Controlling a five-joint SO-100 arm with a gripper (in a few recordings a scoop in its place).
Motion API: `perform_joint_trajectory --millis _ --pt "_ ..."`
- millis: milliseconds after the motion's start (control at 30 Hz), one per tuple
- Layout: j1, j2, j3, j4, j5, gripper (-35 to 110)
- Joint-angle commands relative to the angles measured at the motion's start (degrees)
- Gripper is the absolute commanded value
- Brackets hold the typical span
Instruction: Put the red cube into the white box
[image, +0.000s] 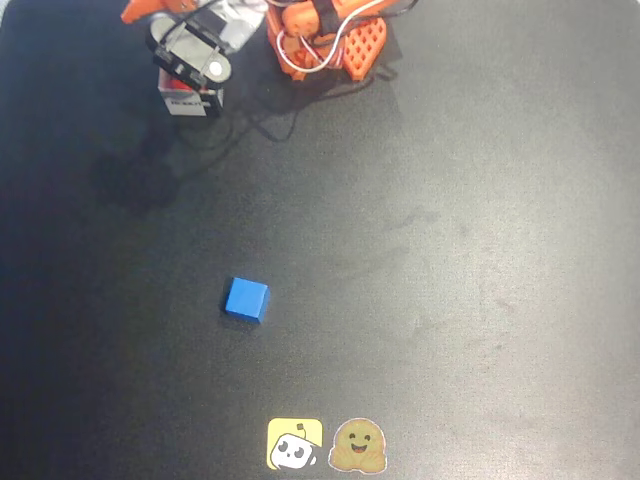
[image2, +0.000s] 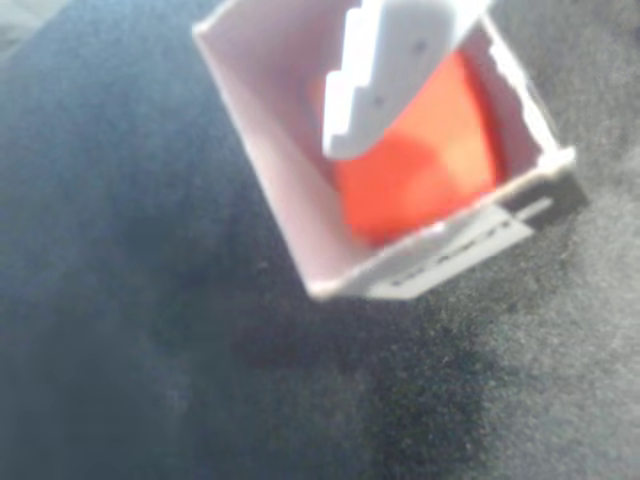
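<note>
The white box (image2: 290, 170) stands at the back left of the dark mat, its dark printed label facing the camera in the overhead view (image: 190, 101). The red cube (image2: 425, 165) lies inside it, near the box's printed front wall. My gripper (image: 188, 58) hangs right over the box and hides its opening from above. In the wrist view one white toothed finger (image2: 385, 75) reaches over the cube. No second finger shows beside it, and nothing is held between the jaws.
A blue cube (image: 246, 299) sits alone near the middle of the mat. The orange arm base (image: 325, 40) with its cables is at the back, right of the box. Two stickers (image: 325, 445) lie at the front edge.
</note>
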Motion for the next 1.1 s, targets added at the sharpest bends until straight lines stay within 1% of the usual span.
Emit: perform_joint_trajectory --millis 0,33,200,233,300,400,500,800,900,1067 --pt "1.2 0.2 -2.2 -0.8 -2.1 28" --pt "0.9 0.2 -1.9 -1.0 -2.5 28" --pt "1.6 0.2 -1.0 -2.1 2.6 2" --pt "1.6 0.2 0.2 -3.4 3.2 0" --pt "0.0 0.2 3.0 -7.2 3.7 0" --pt "-5.5 0.2 4.0 -12.3 4.6 0" --pt "-10.9 0.2 3.4 -13.5 6.8 0" --pt "-32.6 0.1 -0.3 -12.8 14.9 0" --pt "-41.4 -0.1 -1.4 -11.5 20.2 0" --pt "-52.3 -2.3 -2.0 -10.5 26.8 0"
